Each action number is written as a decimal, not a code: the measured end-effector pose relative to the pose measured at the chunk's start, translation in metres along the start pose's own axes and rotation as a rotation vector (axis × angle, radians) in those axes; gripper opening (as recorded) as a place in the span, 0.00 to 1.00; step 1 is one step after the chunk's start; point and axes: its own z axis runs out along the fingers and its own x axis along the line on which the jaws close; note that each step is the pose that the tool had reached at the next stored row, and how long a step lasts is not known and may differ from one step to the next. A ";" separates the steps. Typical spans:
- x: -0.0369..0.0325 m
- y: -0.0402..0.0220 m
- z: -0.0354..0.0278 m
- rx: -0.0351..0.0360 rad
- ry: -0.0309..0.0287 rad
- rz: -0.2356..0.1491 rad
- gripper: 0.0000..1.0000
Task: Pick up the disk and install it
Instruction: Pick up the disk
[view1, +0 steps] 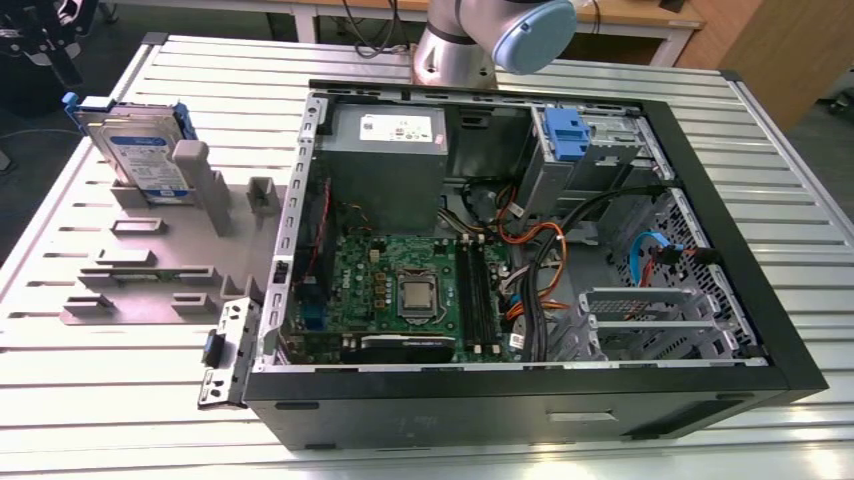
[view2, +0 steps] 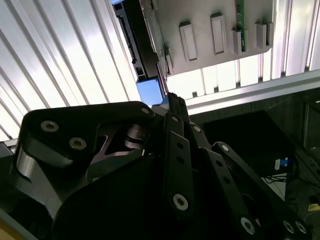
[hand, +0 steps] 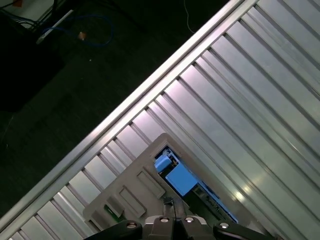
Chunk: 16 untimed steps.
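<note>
The disk (view1: 140, 150), a silver drive with a blue-and-white label in a blue carrier, stands on edge in a grey holder plate (view1: 147, 270) at the exterior view's left. Seen from above, the disk (hand: 177, 177) shows its blue carrier end. In the second wrist view the disk (view2: 131, 37) is a dark edge beside the holder (view2: 210, 30). My gripper (hand: 171, 204) hangs above the disk, apart from it, fingers pressed together with nothing between them. The gripper (view2: 170, 97) tapers to a point over the blue carrier.
An open computer case (view1: 694, 200) lies on the slatted metal table (view1: 107, 400), with motherboard, cables, a blue drive-bay latch (view1: 567, 135) and a grey power supply (view1: 387, 130). The table edge and dark floor lie close beyond the holder.
</note>
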 end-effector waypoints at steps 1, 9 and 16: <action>0.0000 0.0000 0.0000 0.0001 0.0001 -0.004 0.11; 0.0000 0.0000 0.0000 0.0006 0.0014 -0.035 0.11; 0.0000 0.0000 0.0000 0.0010 0.0027 -0.066 0.11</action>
